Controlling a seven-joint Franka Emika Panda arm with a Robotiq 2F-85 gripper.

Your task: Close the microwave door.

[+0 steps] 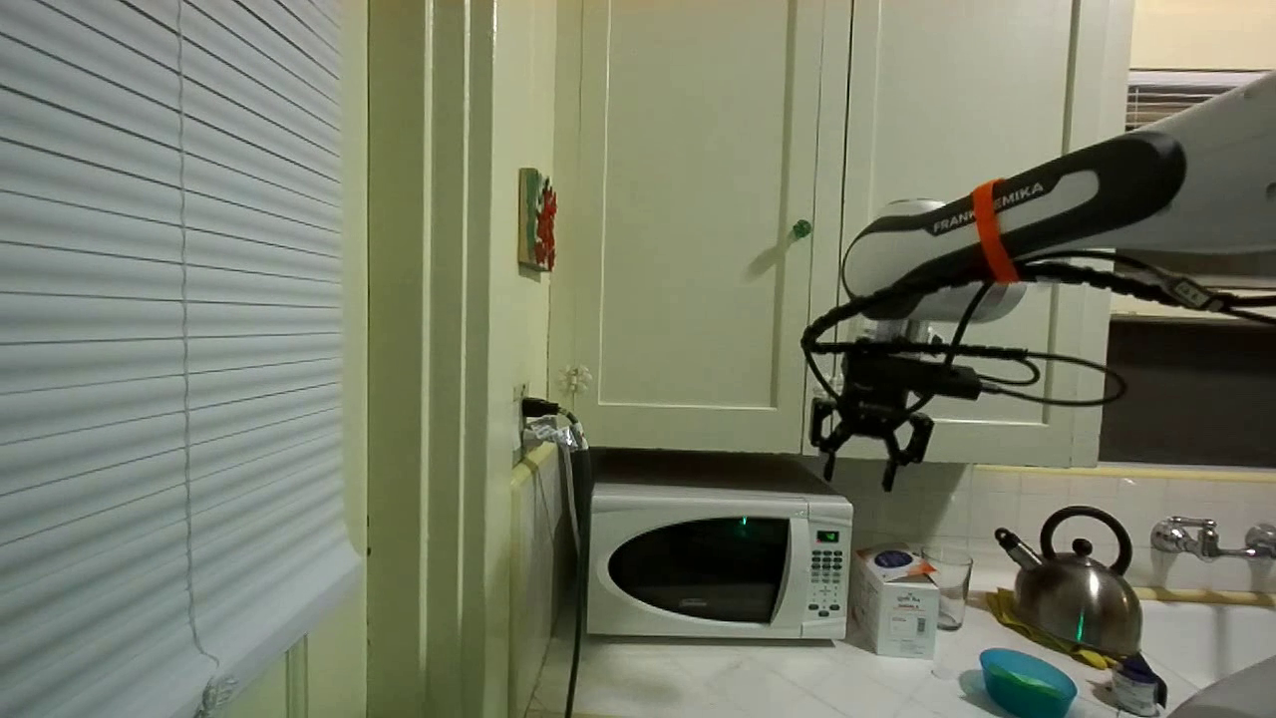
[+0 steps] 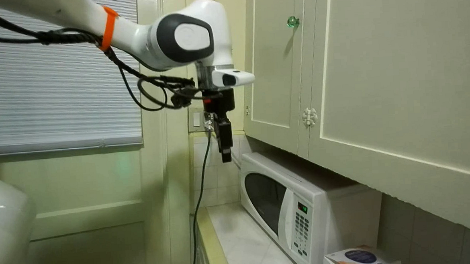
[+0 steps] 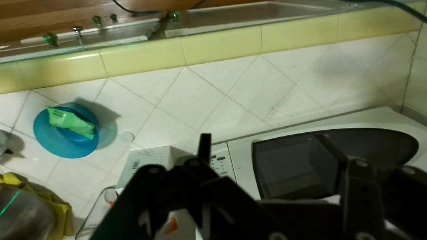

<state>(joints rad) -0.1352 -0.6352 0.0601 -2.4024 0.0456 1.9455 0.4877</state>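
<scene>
ok so I'm standing in this kitchen watching a robot arm (image 1: 1057,217) with an orange band (image 1: 994,231) round it, and the gripper (image 1: 858,480) is hanging fingertips-down in front of the cream cabinet doors (image 1: 698,229). Its two fingers (image 3: 204,150) are spread well apart with just air between them, so it's in a released state, not gripping a thing. It's apart from the microwave (image 1: 720,546) too.

The microwave door (image 1: 698,573) is on the front of that small white microwave, which sits on the white tiled counter (image 1: 718,678) under the cabinet doors. Looks shut to me, the panel with the big dark window lying flush next to the keypad (image 1: 827,580), and a curved white handle (image 2: 286,218) running down the keypad side. There's a little green display (image 1: 827,537) lit up above the keypad.

Just beside the microwave there's a white box (image 1: 897,608) with a blue oval on top, and a drinking glass (image 1: 954,588) right by the box. Further along is a shiny kettle (image 1: 1082,603), a yellow cloth (image 3: 61,213) bunched up against its base. Blue bowl (image 3: 63,150) near the kettle, with a green packet (image 3: 70,122) in it, over towards the yellow tile edge (image 3: 220,48).

On the opposite side of the microwave a black cord (image 1: 578,578) hangs down from a plug (image 1: 539,407), and past that there's a pale blind (image 1: 159,299)
</scene>
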